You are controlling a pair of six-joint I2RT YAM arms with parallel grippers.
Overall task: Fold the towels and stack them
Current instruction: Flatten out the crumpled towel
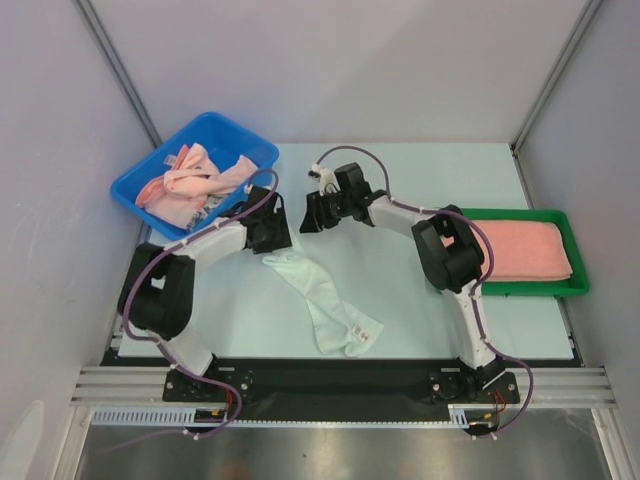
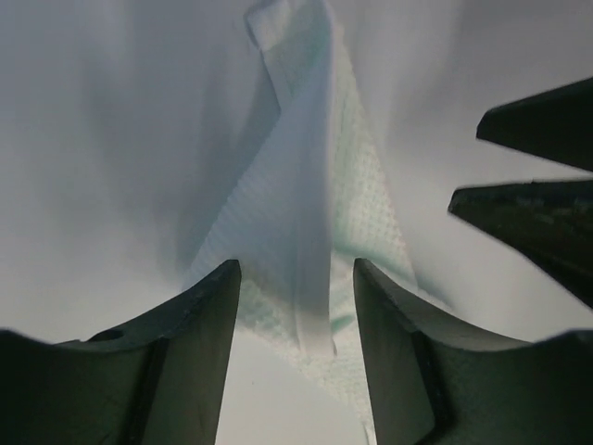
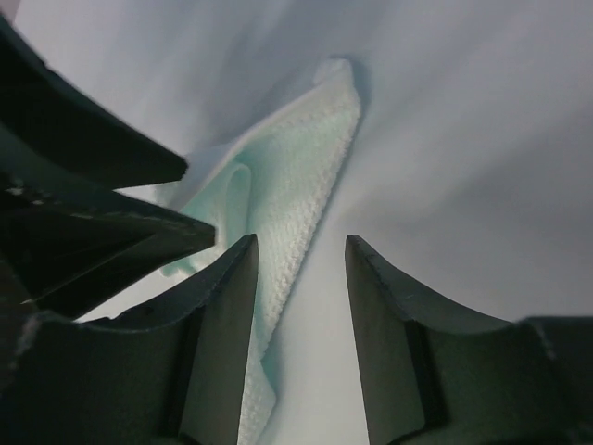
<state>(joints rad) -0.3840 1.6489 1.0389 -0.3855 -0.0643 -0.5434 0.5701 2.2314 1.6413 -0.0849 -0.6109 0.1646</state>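
We are at the spreading step. The pale mint towel [image 1: 320, 295] lies twisted into a long band on the surface [image 1: 430, 180], running from just below the two arms at centre frame toward the lower centre. The left end effector [image 2: 296, 269] is half open and closing over one end of it, with a strip of cloth loose in the gap and nothing pinched. The right end effector [image 3: 301, 243] is partly open and holds nothing either; the towel's edge passes beside its left-of-frame finger.

To do this well, we judge that each end effector should take a separate corner of that end and catch a single layer. The two should then draw apart until the band opens flat before any fold. With the tips this close, they could collide or grab the same bunch.

The blue bin [image 1: 215, 135] at upper left holds a tangle of pink towels [image 1: 190, 180], not yet folded. The green tray [image 1: 575, 250] at right carries a folded pink towel [image 1: 525, 250] lying flat; we cannot tell how many layers it has.
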